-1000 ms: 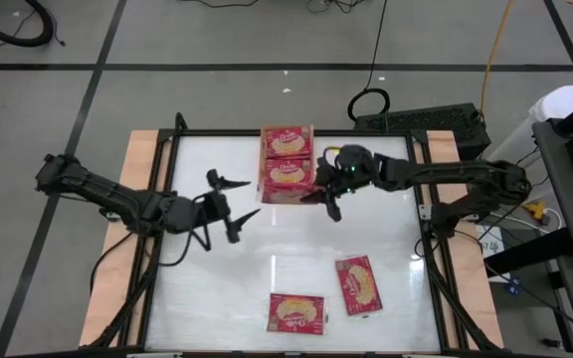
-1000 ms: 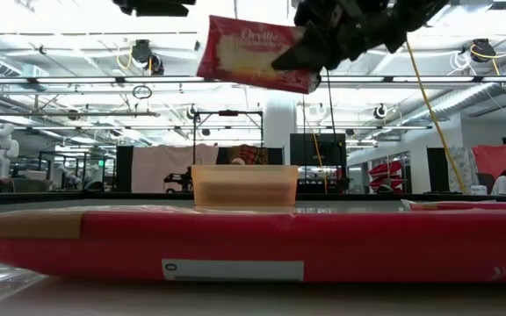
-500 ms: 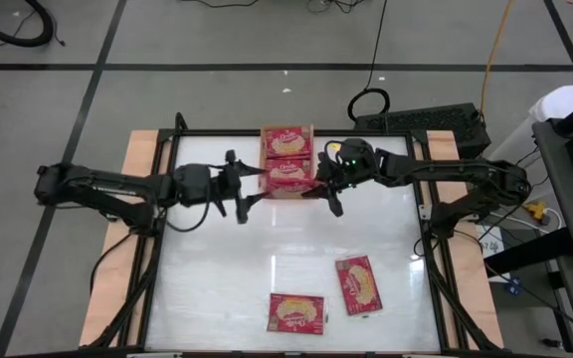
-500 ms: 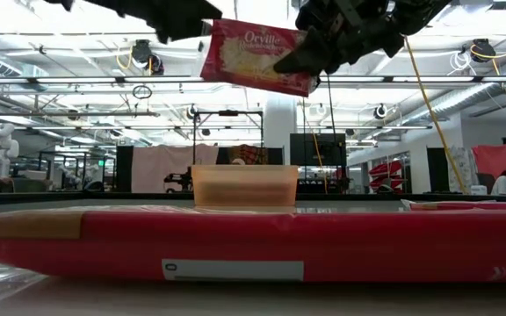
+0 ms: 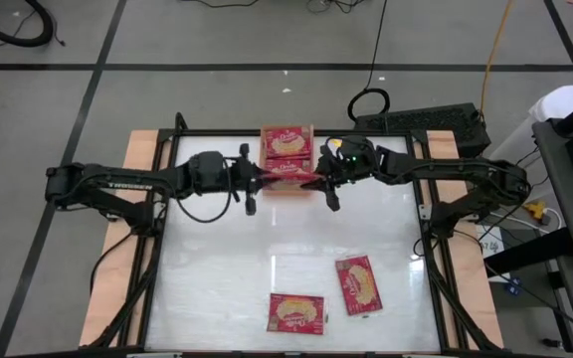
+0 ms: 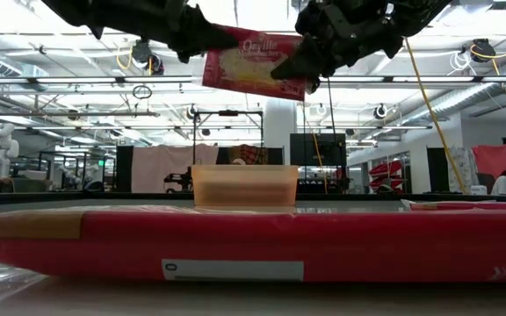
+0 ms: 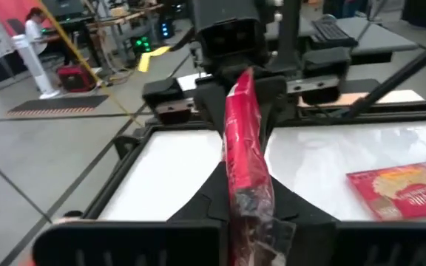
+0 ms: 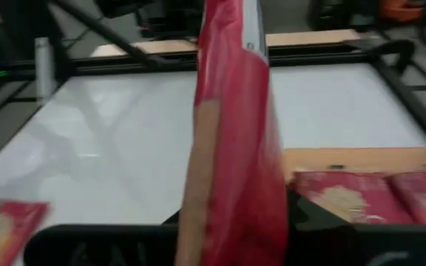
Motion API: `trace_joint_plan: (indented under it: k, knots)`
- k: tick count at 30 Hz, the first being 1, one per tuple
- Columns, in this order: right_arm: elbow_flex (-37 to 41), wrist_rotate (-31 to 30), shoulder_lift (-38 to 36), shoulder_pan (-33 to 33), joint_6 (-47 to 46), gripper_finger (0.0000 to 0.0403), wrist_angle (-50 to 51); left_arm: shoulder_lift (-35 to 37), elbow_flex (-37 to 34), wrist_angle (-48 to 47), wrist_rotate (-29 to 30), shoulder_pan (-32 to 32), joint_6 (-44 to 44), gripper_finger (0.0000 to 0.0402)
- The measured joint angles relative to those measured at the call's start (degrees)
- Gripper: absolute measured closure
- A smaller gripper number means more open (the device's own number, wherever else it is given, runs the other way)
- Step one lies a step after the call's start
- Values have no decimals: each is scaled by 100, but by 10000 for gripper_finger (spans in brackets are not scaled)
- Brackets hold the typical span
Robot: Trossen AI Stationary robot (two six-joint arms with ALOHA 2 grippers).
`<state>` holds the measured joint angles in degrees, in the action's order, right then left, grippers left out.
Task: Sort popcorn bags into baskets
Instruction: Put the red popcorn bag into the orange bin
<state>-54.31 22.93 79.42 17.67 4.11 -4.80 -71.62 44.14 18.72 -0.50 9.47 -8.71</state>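
Observation:
A red popcorn bag (image 6: 253, 63) hangs high in the air between both grippers, above the near end of the orange basket (image 5: 264, 159). My left gripper (image 5: 258, 179) is shut on its left end and my right gripper (image 5: 318, 181) on its right end. Each wrist view shows this bag (image 7: 242, 140) (image 8: 235, 140) edge-on. Two popcorn bags (image 5: 286, 142) lie flat in the basket. Two more (image 5: 296, 313) (image 5: 359, 285) lie flat on the white table near its front edge. My left gripper pinches the bag's left end (image 7: 248, 198) between its two fingers, which come level from the table's left. The bag stands on edge, clear of the basket. My right gripper pinches the bag's right end (image 8: 231, 222) between its two fingers, coming level from the table's right. The bag's printed face (image 6: 257, 61) is turned toward the table's near edge.
A black frame (image 5: 167, 199) borders the white table, with wooden strips (image 5: 117, 259) outside it. The low view is half filled by a red bag (image 6: 253, 241) lying close to the camera. The basket (image 6: 244, 186) stands behind it.
My left gripper has travelled toward the table's right and far edges to the hanging bag and has shut on its left end. My right gripper has kept hold and shifted slightly toward the far edge. The bag has tipped more onto its edge.

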Motion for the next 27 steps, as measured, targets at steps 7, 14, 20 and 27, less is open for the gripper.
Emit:
trace_joint_plan:
  k: [7,14,20,27]
  knots:
    - [-4,-1151,-38,135,-17,316,648,44,-2,-373,-598,732,393,365]
    - [-4,-2299,-42,242,49,273,1669,46,-15,-444,-1089,1473,660,386]
    - [-4,-2290,-42,240,-66,275,1982,-407,-27,-555,-1156,1699,1047,372]
    - [-2,-2341,-42,237,-274,288,2383,-1203,-17,-106,-1173,1666,1773,384]
